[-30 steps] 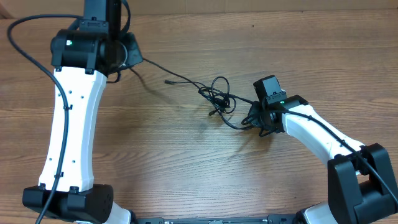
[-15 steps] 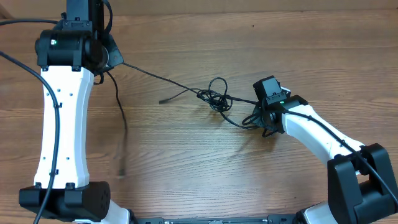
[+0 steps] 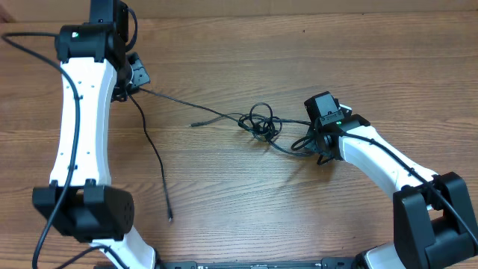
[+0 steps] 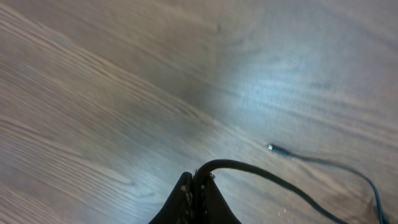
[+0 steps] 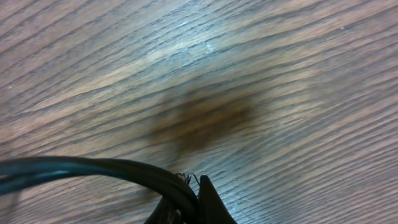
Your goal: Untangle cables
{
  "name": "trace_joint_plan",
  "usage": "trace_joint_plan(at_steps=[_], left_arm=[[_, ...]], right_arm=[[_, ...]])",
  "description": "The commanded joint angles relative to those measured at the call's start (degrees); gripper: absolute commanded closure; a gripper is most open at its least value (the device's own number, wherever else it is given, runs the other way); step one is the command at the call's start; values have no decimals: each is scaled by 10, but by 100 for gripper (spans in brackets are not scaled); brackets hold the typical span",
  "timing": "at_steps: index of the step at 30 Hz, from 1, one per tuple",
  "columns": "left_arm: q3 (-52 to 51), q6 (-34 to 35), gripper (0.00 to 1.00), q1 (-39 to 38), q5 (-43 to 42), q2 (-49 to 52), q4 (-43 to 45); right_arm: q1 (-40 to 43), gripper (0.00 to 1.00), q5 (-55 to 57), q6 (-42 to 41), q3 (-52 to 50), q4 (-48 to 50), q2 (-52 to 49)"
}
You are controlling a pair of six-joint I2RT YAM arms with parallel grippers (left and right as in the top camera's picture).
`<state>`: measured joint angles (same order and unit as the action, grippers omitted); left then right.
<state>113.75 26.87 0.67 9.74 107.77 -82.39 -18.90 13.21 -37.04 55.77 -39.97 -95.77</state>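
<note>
Your left gripper (image 3: 133, 81) clamped on thin black flexible cables (image 3: 256, 124); your right gripper (image 3: 312, 142) clamped likewise; knot between them, on brown wooden table (image 3: 224, 202).

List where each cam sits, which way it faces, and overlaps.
Overhead: above the table, facing straight down; both white arms, cable tangle.
Left wrist: on left arm, facing obliquely across the wood; left gripper shut on a cable.
Right wrist: on right arm, close above the wood; right gripper shut on a cable strand.
Shared: overhead and left wrist both show that cable.
</note>
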Motion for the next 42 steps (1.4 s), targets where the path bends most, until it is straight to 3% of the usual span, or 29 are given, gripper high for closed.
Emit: trace_joint_plan(at_steps=[1, 8, 16, 18, 25, 27, 30, 35, 38, 41, 42], left_arm=[[14, -16, 96, 8, -64, 41, -6], [14, -71, 96, -8, -201, 116, -5], [14, -77, 96, -34, -214, 157, -5], [14, -81, 88, -41, -214, 163, -4], [14, -92, 49, -57, -228, 166, 2], [15, -107, 41, -57, -256, 166, 5], [28, -127, 38, -54, -304, 166, 5], [49, -175, 38, -60, -389, 166, 6], [44, -222, 41, -77, -395, 166, 6], [37, -252, 41, -101, -394, 166, 10], [33, -252, 41, -109, -394, 166, 14]], right_arm=[[6, 96, 34, -2, -1, -2, -5], [6, 96, 19, 0, -1, 8, -5], [6, 96, -70, 31, -1, 57, -5], [6, 94, -75, 31, -1, 61, -5], [6, 72, -91, 31, 1, 72, -5], [6, 64, -101, 45, 13, 66, -3], [6, 42, -167, 94, 60, 38, 5], [6, 24, -200, 101, 165, -53, 9], [6, 17, -205, 101, 189, -72, 9], [6, 1, -215, 101, 188, -76, 8], [6, 0, -215, 101, 187, -78, 8]])
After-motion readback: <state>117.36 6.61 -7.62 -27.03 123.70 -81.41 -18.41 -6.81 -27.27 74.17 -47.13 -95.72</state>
